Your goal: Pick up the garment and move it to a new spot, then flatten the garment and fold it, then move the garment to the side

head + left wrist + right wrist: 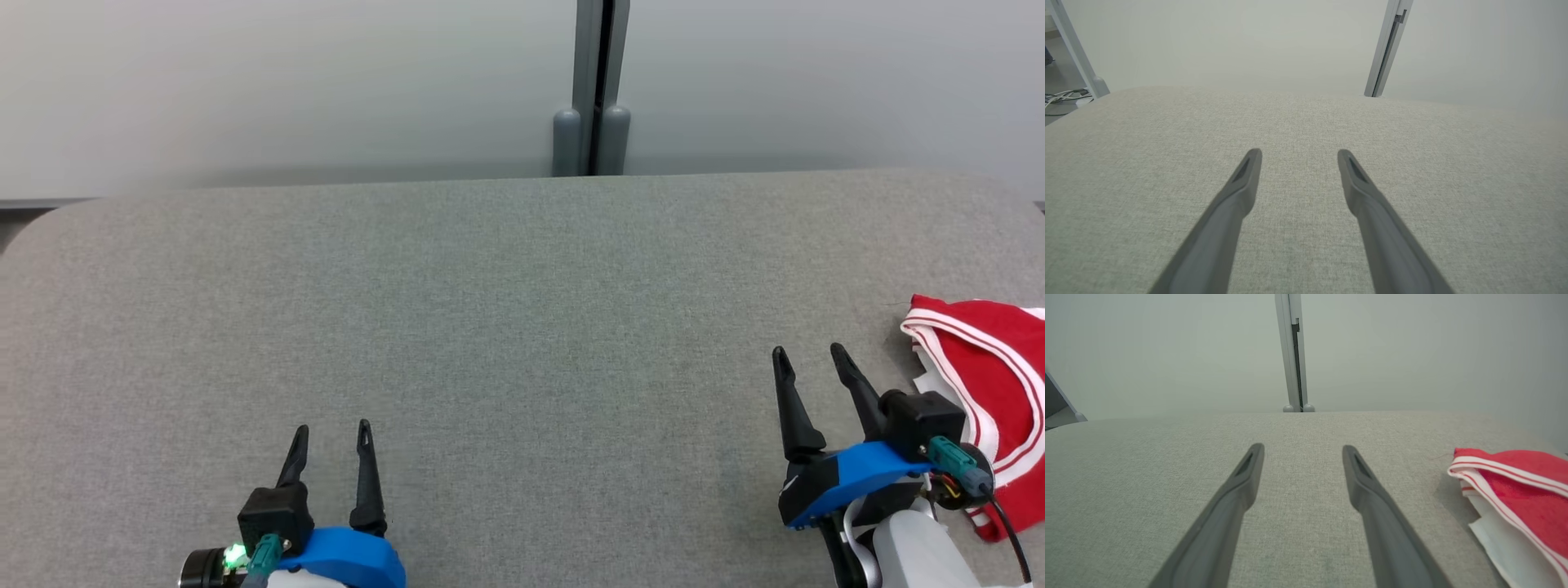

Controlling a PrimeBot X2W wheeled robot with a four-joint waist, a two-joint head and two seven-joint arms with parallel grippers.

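The garment (992, 384) is red with white stripes and white lining, lying in a folded bundle at the far right edge of the grey fabric table (506, 327). It also lies at the right of the right wrist view, garment (1519, 486). My right gripper (810, 353) stands open just left of the garment, apart from it, with nothing between its fingers; it is open in its own view too, right gripper (1303, 448). My left gripper (333, 428) is open at the lower left over bare table, also seen as left gripper (1298, 152).
A pale wall with a grey vertical post (600, 90) runs behind the table's far edge. The table's left corner is rounded (49, 220). Cables lie on the floor (1061, 100) beyond the table's left side.
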